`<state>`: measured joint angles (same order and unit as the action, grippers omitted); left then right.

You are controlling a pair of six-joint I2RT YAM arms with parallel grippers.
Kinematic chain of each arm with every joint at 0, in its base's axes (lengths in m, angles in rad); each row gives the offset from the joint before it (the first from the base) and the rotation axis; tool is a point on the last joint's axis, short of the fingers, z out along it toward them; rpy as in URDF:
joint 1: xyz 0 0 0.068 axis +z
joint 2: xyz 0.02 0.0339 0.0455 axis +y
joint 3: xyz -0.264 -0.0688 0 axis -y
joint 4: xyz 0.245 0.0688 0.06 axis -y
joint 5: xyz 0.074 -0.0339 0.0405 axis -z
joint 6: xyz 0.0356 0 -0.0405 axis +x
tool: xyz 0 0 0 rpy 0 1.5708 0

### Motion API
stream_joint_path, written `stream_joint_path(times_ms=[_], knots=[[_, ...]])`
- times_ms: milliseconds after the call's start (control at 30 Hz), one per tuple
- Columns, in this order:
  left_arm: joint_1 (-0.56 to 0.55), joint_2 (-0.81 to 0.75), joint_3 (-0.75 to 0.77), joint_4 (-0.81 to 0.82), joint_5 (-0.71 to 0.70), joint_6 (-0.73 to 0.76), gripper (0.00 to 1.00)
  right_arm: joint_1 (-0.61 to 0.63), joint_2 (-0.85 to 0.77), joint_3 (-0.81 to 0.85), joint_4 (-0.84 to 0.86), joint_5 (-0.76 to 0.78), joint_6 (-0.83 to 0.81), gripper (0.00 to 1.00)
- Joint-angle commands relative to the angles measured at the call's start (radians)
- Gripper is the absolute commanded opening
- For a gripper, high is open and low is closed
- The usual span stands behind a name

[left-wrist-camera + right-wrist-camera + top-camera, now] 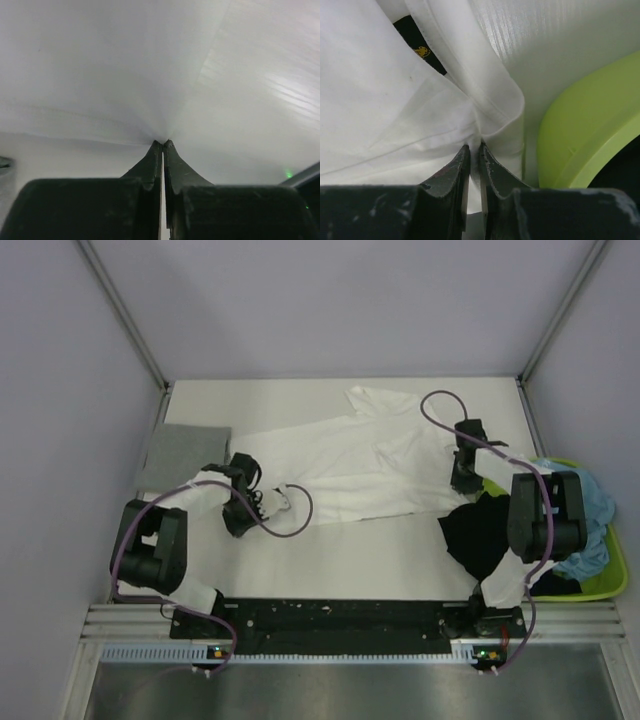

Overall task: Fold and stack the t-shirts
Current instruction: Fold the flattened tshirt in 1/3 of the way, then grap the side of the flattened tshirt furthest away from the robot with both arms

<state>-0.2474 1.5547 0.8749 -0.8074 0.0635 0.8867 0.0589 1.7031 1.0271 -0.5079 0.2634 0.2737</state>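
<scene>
Left wrist, right wrist, white t-shirt [385, 115] pinched between jaws

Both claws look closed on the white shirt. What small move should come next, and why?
Probably open both claws and let go of the shirt. The left claw and right claw each pinch an edge of the white t-shirt, which lies wrinkled and slanted on the table; letting go should free the claws for a new grip.
</scene>
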Motion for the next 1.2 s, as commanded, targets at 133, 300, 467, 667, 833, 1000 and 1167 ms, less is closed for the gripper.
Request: stream_joint_path(times_ms=[133,300,467,667,833,1000,1167], knots=[[-0.122,-0.099,-0.033,-0.274,0.160,0.028,0.44,0.001,-0.054,0.010,-0.004,-0.015,-0.007,0.46],[-0.050,-0.059,0.270,-0.349,0.223,-0.002,0.71,0.053,-0.069,0.195,-0.037,-0.124,-0.111,0.60],[0.101,0.108,0.669,-0.348,0.326,-0.074,0.74,0.117,-0.013,0.466,0.009,-0.283,-0.267,0.64],[0.154,0.439,1.051,-0.288,0.205,-0.167,0.68,0.121,0.283,0.870,0.045,-0.394,-0.102,0.60],[0.180,0.617,1.237,-0.262,0.145,-0.154,0.69,0.119,0.498,1.028,0.146,-0.414,0.218,0.54],[0.197,0.679,1.231,-0.188,0.141,-0.137,0.72,0.125,0.608,1.031,0.278,-0.415,0.413,0.48],[0.197,0.760,1.236,-0.179,0.116,-0.179,0.73,0.137,0.687,1.024,0.290,-0.402,0.495,0.47]])
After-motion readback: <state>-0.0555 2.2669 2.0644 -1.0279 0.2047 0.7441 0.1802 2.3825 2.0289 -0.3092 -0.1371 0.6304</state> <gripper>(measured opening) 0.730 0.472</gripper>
